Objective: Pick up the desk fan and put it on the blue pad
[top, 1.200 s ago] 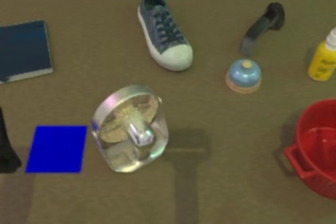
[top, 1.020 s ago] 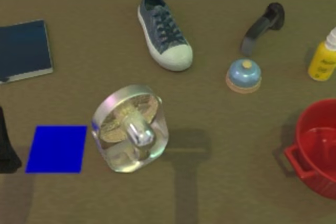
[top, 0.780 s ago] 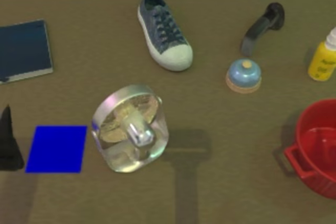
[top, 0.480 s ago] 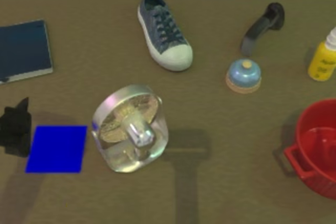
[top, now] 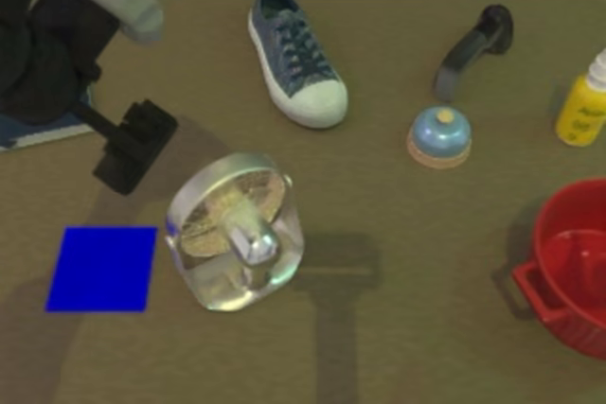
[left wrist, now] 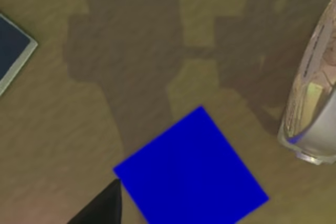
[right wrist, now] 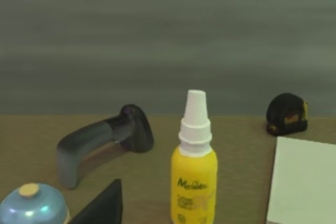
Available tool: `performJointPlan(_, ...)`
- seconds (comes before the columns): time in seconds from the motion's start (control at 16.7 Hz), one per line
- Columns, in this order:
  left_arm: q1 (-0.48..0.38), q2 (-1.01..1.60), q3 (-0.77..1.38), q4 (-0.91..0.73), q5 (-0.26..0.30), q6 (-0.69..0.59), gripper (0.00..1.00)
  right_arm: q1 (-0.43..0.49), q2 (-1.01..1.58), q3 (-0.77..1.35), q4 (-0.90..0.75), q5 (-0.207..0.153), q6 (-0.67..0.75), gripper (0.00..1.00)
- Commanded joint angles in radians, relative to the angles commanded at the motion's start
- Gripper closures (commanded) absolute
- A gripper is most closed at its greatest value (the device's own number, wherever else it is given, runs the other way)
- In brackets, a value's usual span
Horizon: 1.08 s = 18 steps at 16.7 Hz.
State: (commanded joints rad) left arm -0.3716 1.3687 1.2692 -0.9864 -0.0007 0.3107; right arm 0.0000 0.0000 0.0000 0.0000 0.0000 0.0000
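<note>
Top view, far left: my left arm reaches in over the navy book (top: 43,130), which lies at the far-left edge of the worktop (top: 398,328). The left end effector (top: 135,147) hangs above bare worktop between the book and the desk fan; I cannot tell whether its fingers are apart or together. One dark fingertip (left wrist: 102,207) shows in the left wrist view, just beside a corner of the blue pad.

Near left: the blue pad (top: 102,268) lies flat with nothing on it. Just to its right, close but not touching, sits the desk fan (top: 235,232), a glassy silver drum tilted with its gold-speckled face and chrome hub turned upward. It rests on the worktop, not held.

Far centre: a grey-blue sneaker (top: 295,54), toe cap pointing to the near right.

Right of centre: a blue-domed bell (top: 439,136), with a dark handheld scanner (top: 473,48) beyond it.

Far right: a yellow dropper bottle (top: 582,103); nearer, a red pot (top: 568,267) cut by the edge.

Right arm is out of the top view. The right wrist view shows one dark fingertip (right wrist: 100,205); state cannot be told.
</note>
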Motion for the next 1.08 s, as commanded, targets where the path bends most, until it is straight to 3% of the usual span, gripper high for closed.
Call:
performJointPlan(0.48, -0.15, 0.567, 0.529, -0.391, 0.002, 0.123, 0.0, 0.0, 0.0, 0.0, 0.0, 0.0, 0.0, 0.0)
performJointPlan(1.08, -0.166, 0.633, 0.57, -0.421, 0.002, 0.141, 0.0, 0.0, 0.0, 0.0, 0.0, 0.0, 0.0, 0.0)
